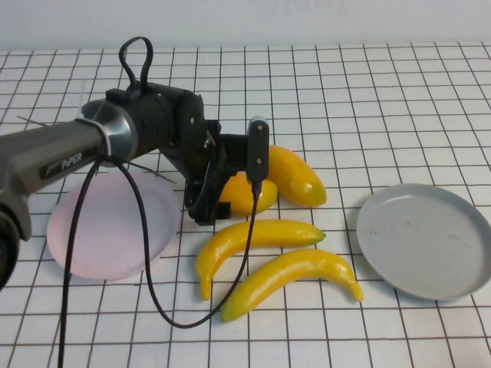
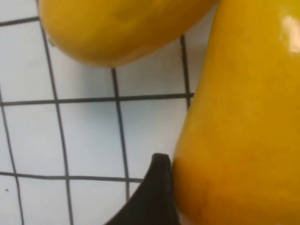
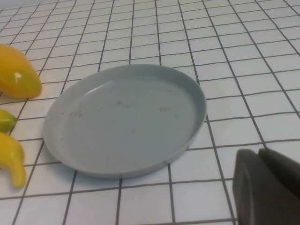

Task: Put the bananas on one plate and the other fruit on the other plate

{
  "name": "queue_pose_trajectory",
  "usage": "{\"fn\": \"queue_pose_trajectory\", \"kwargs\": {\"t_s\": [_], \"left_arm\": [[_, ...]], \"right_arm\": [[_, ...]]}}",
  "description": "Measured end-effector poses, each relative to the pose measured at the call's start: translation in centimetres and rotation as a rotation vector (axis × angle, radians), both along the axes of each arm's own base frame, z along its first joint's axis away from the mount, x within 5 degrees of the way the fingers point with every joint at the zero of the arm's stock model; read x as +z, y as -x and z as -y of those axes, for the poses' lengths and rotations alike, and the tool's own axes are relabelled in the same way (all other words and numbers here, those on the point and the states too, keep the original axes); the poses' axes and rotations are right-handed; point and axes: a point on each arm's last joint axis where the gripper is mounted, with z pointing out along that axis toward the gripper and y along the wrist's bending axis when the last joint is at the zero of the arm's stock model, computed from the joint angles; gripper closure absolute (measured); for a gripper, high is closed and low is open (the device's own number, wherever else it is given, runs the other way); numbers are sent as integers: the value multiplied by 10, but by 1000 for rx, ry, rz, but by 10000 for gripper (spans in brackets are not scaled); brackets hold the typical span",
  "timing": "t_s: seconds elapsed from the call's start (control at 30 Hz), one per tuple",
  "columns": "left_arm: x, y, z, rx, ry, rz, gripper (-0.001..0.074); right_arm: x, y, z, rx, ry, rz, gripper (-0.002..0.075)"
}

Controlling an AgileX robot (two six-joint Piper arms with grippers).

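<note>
The left gripper [image 1: 219,195] is down on the nearer mango [image 1: 247,193], one finger [image 2: 152,197] touching its skin; whether it is clenched cannot be told. The pink plate [image 1: 100,230] lies beside it, bare. A glancing grip could roll the mango into the second mango [image 1: 295,175] behind or the bananas [image 1: 261,238] in front. The grey plate [image 3: 124,117] is well apart, the right gripper [image 3: 267,187] near its rim.

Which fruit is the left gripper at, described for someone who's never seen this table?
Start at the pink plate. Just right of it, the left gripper is down on a plump orange-yellow mango. It is oval and short, unlike the two bananas in front. The right gripper sits by the grey plate.
</note>
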Motion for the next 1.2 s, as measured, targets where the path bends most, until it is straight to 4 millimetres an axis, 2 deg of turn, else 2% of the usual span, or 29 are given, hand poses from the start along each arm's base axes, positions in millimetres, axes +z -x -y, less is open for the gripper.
{"fn": "queue_pose_trajectory", "kwargs": {"t_s": [0.17, 0.3, 0.47, 0.63, 0.7, 0.77, 0.83, 0.9, 0.97, 1.03, 1.2], "left_arm": [[18, -9, 5, 111, 82, 26, 88], [31, -13, 7, 176, 119, 15, 223], [30, -9, 6, 205, 106, -36, 417], [30, -9, 5, 200, 101, -38, 462], [30, -9, 6, 194, 104, -39, 454], [29, -9, 7, 196, 117, -50, 409], [27, -9, 8, 198, 126, -57, 314], [25, -10, 9, 199, 128, -59, 171], [25, -9, 10, 201, 136, -61, 101], [25, -9, 10, 205, 144, -66, 69], [16, -11, 12, 210, 142, -86, 67]], "right_arm": [[0, 0, 0, 0, 0, 0, 741], [0, 0, 0, 0, 0, 0, 741], [0, 0, 0, 0, 0, 0, 741], [0, 0, 0, 0, 0, 0, 741], [0, 0, 0, 0, 0, 0, 741], [0, 0, 0, 0, 0, 0, 741], [0, 0, 0, 0, 0, 0, 741], [0, 0, 0, 0, 0, 0, 741], [0, 0, 0, 0, 0, 0, 741], [0, 0, 0, 0, 0, 0, 741], [0, 0, 0, 0, 0, 0, 741]]}}
